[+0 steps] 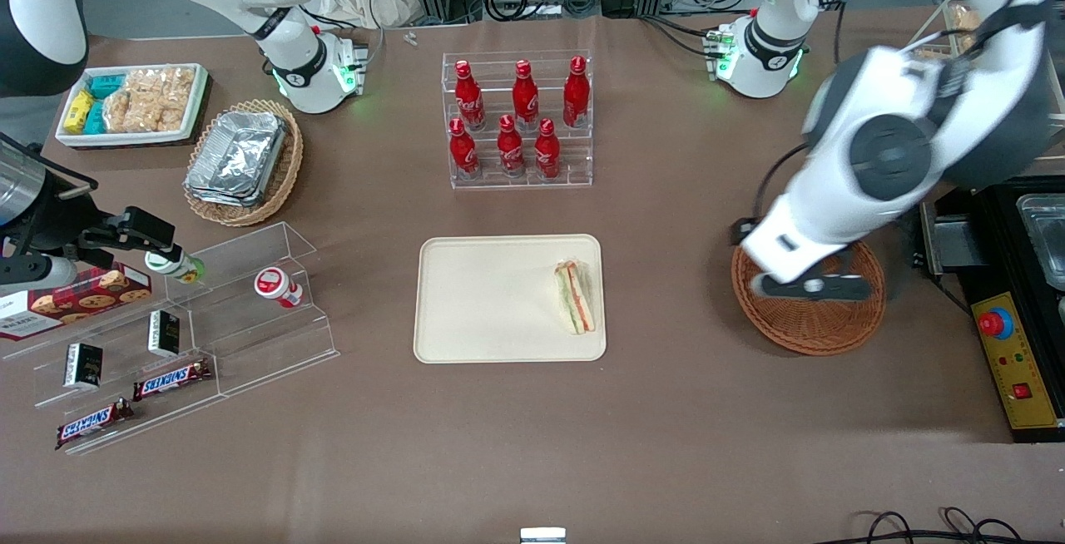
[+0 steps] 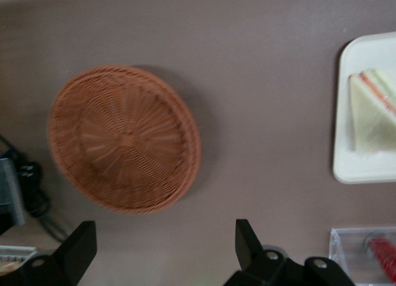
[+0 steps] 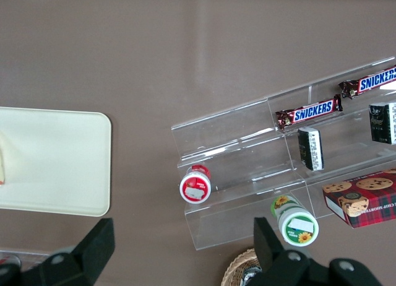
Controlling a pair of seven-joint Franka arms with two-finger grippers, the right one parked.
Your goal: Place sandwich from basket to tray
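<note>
The sandwich (image 1: 576, 297), a pale wedge with orange, red and green layers, lies on the cream tray (image 1: 482, 303) at the tray's end nearest the basket. The reddish-brown wicker basket (image 1: 819, 332) holds nothing. My left arm's gripper (image 1: 811, 284) hovers over the basket's rim, open and holding nothing. In the left wrist view, the gripper (image 2: 164, 236) has its black fingers spread wide over bare tablecloth beside the basket (image 2: 124, 137). The same view also takes in the sandwich (image 2: 371, 116) and a corner of the tray (image 2: 365, 168).
A clear rack of red cola bottles (image 1: 520, 124) stands farther from the camera than the tray. Toward the parked arm's end are an acrylic snack shelf (image 1: 166, 336), a tan basket of foil containers (image 1: 241, 161) and a white snack bin (image 1: 133, 103). A black control box (image 1: 1011, 353) sits beside the basket.
</note>
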